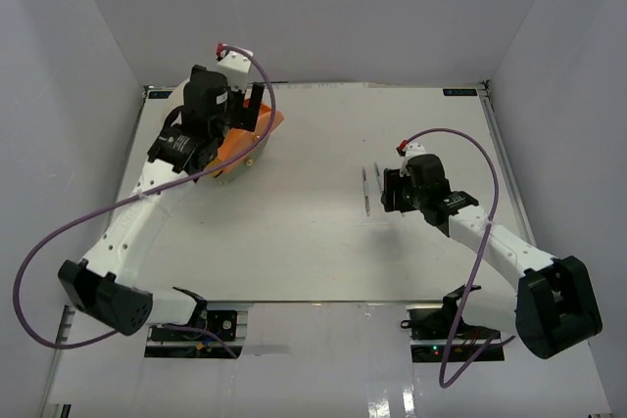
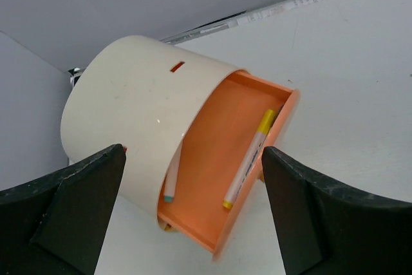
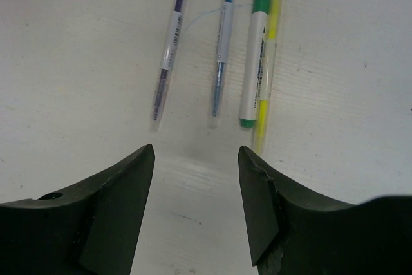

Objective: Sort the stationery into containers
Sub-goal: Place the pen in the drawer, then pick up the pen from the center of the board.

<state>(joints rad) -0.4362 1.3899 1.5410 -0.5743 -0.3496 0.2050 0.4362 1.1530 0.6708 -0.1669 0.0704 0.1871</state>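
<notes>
The cream cylindrical organizer [image 2: 129,107] lies on its side with its orange drawer [image 2: 212,152] pulled out. Inside the drawer lie a white marker with yellow ends [image 2: 248,159] and a white pen with a teal tip [image 2: 172,175]. My left gripper [image 2: 193,156] hangs open above the drawer and holds nothing. On the table ahead of my right gripper [image 3: 196,152] lie a purple pen [image 3: 168,49], a blue pen [image 3: 222,49], a green-capped marker [image 3: 256,49] and a yellow pen [image 3: 267,75], side by side. The right jaws are open and empty, just short of the pens' near ends.
In the top view the organizer [image 1: 250,144] sits at the back left of the white table, under the left arm. The pens [image 1: 369,188] lie right of centre. White walls [image 1: 323,7] close off the back and both sides.
</notes>
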